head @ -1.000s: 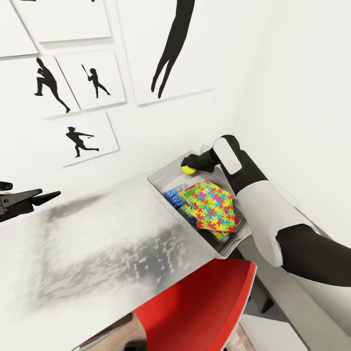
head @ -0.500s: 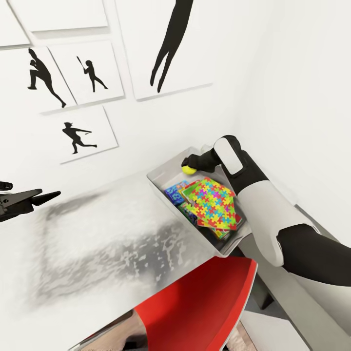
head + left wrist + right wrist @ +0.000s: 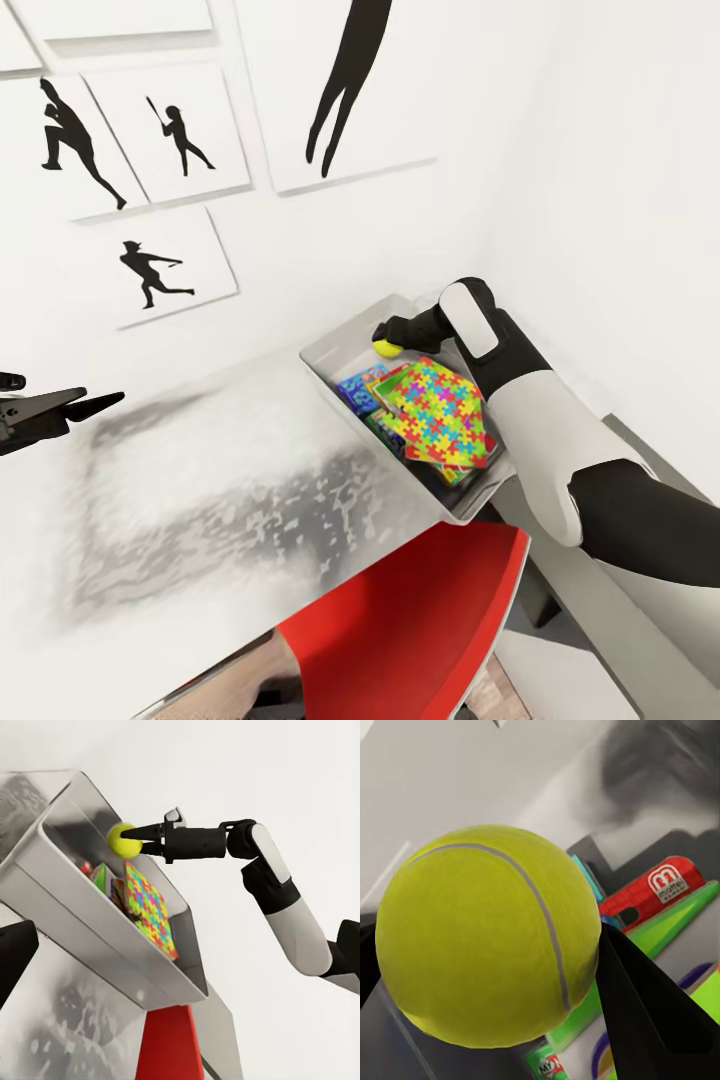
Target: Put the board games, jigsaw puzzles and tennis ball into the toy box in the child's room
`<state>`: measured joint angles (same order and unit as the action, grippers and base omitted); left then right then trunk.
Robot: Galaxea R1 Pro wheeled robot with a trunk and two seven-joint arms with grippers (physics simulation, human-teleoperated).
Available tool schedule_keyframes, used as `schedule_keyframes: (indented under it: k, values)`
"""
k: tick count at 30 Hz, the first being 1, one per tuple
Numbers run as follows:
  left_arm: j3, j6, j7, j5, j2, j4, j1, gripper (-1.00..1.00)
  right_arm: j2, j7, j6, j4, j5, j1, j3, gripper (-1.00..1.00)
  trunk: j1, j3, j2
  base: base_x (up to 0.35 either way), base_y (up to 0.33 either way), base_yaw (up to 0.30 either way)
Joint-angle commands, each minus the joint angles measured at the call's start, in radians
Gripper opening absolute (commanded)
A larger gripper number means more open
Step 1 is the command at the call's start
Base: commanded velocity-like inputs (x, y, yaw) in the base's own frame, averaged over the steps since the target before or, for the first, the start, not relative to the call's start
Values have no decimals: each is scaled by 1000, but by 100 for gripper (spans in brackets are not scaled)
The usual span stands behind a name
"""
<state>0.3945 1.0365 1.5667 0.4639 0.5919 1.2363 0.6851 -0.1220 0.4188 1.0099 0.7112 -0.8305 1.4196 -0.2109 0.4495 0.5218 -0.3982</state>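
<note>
The right tool [image 3: 142, 840] pinches the tennis ball [image 3: 385, 348] between its two dark fingers, holding it over the far end of the toy box [image 3: 335, 352], just above the rim in the left wrist view. In the right wrist view the ball [image 3: 487, 945] takes up most of the picture, with a black fingertip [image 3: 649, 1005] pressed against its side and printed game covers below it.

The toy box sits on the pale grey desk [image 3: 200, 480], at its corner near the white wall. Inside lies a jigsaw puzzle [image 3: 440, 410] on top, tilted, over a green board game [image 3: 385, 432]; a smaller blue board game [image 3: 360, 390] shows beside them. What else lies beneath the puzzle is hard to make out.

The left tool [image 3: 95, 404] hangs above the desk, well apart from the box; its fingers are wide apart, with nothing between them. A red chair [image 3: 410, 620] stands at the desk's near edge. Black sports silhouettes [image 3: 150, 270] hang on the wall.
</note>
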Motion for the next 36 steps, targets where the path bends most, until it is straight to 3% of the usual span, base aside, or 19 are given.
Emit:
schedule_keyframes:
  k: [1, 9, 18, 36]
  values:
    - [0, 11, 4, -1, 1, 0, 1, 100, 1, 12, 0, 1, -13, 1, -2, -100, 0, 3, -2, 0, 0, 0]
    - [0, 11, 4, -1, 2, 0, 1, 100, -4, 12, 0, 8, -12, 2, -2, -100, 0, 16, -2, 0, 0, 0]
    - [1, 11, 4, -1, 2, 0, 1, 100, -2, 15, 2, 101, -12, 11, -2, -100, 0, 21, -2, 0, 0, 0]
    - [1, 11, 4, -1, 1, 0, 1, 100, 2, 15, 2, 102, -11, 16, -3, -100, 0, 21, -2, 0, 0, 0]
